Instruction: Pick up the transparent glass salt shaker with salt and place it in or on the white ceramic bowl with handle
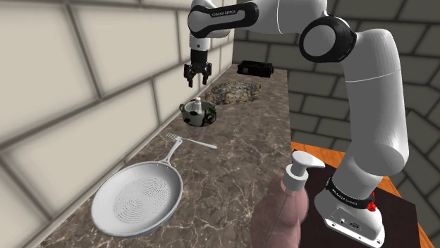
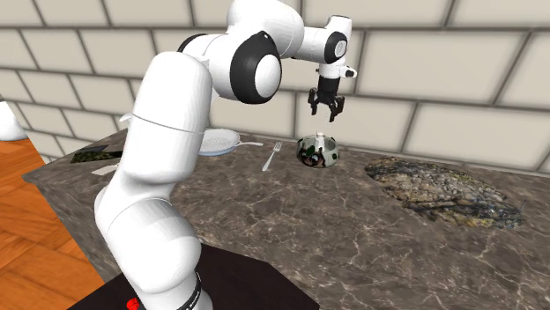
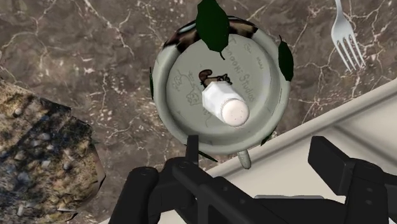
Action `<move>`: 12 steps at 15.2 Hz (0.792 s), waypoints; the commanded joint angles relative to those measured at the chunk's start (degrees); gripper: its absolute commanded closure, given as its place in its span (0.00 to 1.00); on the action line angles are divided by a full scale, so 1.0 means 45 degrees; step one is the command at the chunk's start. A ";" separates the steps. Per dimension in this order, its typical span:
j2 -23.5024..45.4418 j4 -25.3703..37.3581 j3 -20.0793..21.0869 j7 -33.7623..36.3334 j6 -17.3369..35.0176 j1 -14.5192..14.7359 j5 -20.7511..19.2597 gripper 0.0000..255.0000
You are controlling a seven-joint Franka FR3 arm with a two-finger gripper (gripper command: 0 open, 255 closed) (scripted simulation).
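Note:
A small shaker with a white cap (image 3: 224, 105) stands tilted inside the pale bowl (image 3: 167, 70), which has dark leaf markings and a short handle (image 3: 245, 159). The bowl (image 1: 190, 118) sits on the brown marble counter close to the tiled wall. My black gripper (image 1: 198, 79) hangs straight above the bowl, open and apart from the shaker (image 1: 199, 107), holding nothing. In the second exterior view the gripper (image 2: 328, 110) hovers over the shaker (image 2: 319, 139) and the bowl (image 2: 310, 158). In the wrist view the gripper (image 3: 245, 184) has its fingers (image 3: 143, 191) spread wide.
A fork (image 1: 194, 141) lies beside the bowl, and a white ridged pan (image 1: 137, 199) lies nearer the stand. A rough rocky patch (image 1: 236, 91) and a black box (image 1: 255, 68) lie beyond the bowl. A pump bottle (image 1: 296, 183) stands by the stand. The tiled wall (image 1: 84, 84) runs alongside.

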 commanded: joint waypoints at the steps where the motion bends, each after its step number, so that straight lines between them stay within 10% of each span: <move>1: 0.0000 0.0000 0.0000 0.0000 0.0000 0.0000 0.0000 0.00; 12: 0.0256 0.2030 -0.0010 0.0032 -0.1776 -0.0023 -0.0019 0.00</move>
